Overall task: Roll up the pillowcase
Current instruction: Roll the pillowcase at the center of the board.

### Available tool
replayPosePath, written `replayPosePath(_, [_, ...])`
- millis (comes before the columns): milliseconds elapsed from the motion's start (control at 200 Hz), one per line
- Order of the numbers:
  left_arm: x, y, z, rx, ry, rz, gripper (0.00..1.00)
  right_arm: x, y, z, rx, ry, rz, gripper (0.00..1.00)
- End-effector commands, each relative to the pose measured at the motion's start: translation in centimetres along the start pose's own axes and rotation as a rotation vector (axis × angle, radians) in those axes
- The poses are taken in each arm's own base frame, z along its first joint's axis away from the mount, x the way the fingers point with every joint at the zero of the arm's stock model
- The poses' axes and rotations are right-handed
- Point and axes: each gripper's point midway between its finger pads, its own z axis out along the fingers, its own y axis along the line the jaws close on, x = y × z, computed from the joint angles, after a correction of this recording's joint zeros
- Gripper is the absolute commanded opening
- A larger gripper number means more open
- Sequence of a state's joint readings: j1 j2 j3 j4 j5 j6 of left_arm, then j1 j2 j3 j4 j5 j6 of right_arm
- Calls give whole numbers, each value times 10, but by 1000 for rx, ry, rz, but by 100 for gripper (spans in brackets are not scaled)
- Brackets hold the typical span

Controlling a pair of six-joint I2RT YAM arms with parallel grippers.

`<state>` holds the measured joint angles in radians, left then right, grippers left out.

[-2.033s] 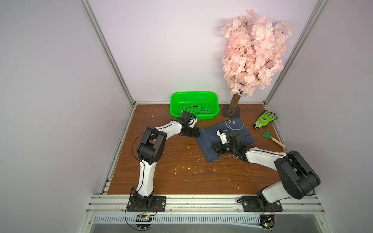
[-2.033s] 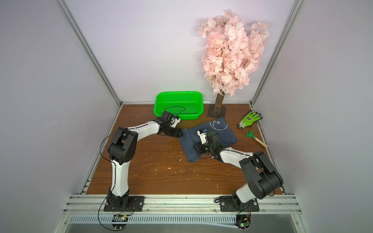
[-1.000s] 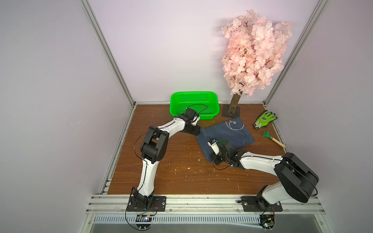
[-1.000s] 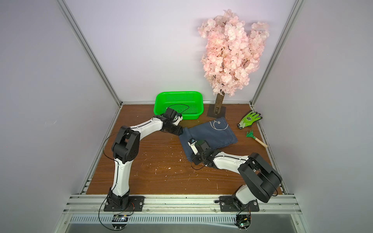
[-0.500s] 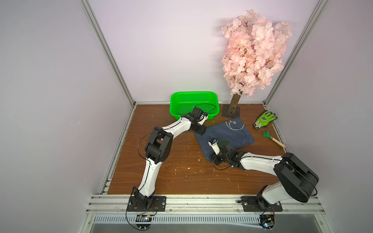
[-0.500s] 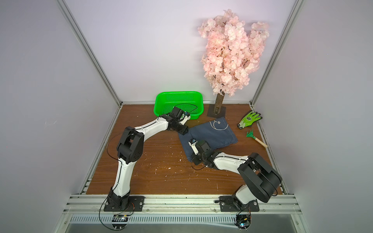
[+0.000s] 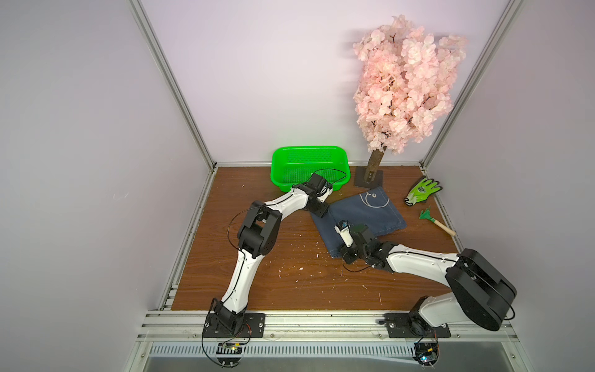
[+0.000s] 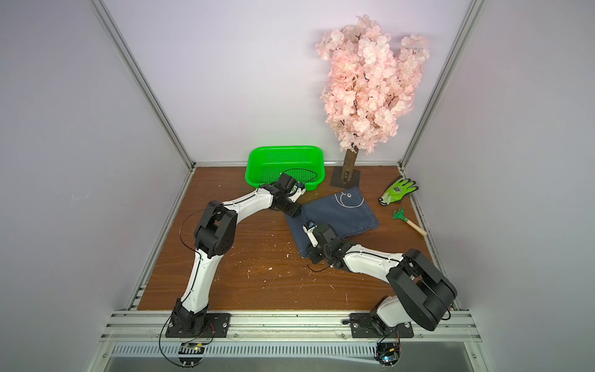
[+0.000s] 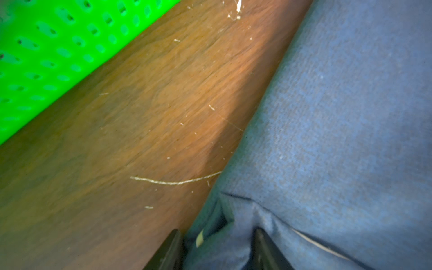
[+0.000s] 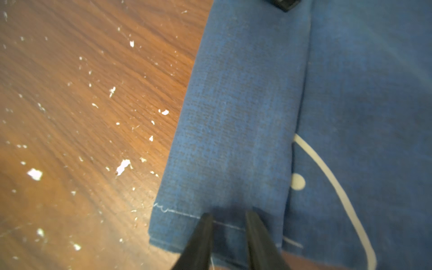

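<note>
Two pincers are working here, both meeting the one pillowcase (image 7: 370,214). The left pincer (image 9: 216,232) is closing around a bunched fold of cloth at the corner lying toward the counter's far edge, and the fabric is puckering up between its two black fingers (image 9: 173,247). The right pincer (image 10: 228,214) is standing with its jaws parted. Its tips are resting at the white-stitched hem (image 10: 177,214) by the corner lying toward the counter's near edge, with flat cloth showing in the gap and nothing gripped.

The pillowcase is looking dark blue and denim-like, lying flat as a skewed rectangle. A strip along its left side is appearing folded over onto the rest, and one white line-drawn fish (image 7: 373,199) with a dot eye is showing near its far corner in both top views. It is lying on the right half of the counter (image 7: 273,273), toward the far edge.

Further out, one green basket (image 7: 289,167) is sitting at the far edge, just beside the left pincer. One pink blossom tree (image 7: 405,83) is standing near the far right corner, its base just behind the cloth. One green-and-white glove (image 7: 421,191) and one small green rake (image 7: 436,222) are lying along the right edge, apart from the cloth
</note>
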<state>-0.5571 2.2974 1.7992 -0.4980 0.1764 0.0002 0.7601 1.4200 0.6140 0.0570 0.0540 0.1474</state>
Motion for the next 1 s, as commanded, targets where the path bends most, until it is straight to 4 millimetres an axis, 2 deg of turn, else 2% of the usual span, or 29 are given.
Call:
replayPosePath(0, [32, 3, 24, -8, 104, -4, 51, -33, 9, -22, 42, -80, -80, 43])
replayPosePath(125, [32, -3, 24, 35, 111, -6, 51, -59, 27, -28, 55, -148, -157, 54])
replayPosePath(255, [33, -5, 24, 76, 127, -28, 50, -69, 41, -12, 101, -141, -262, 59])
replayPosePath(370, [34, -4, 23, 103, 128, -50, 49, -68, 37, 7, 198, -95, -345, 62])
replayPosePath(485, [34, -2, 21, 117, 129, -64, 49, -73, 31, 17, 279, -80, -407, 63])
replayPosePath(590, [37, -2, 20, 135, 139, -72, 49, -72, 28, 24, 363, -29, -471, 64])
replayPosePath(801, [43, 1, 21, 143, 153, -86, 49, -55, 23, 36, 464, 50, -569, 64])
replayPosePath(991, [45, 3, 22, 152, 157, -96, 49, -47, 23, 42, 523, 96, -652, 59])
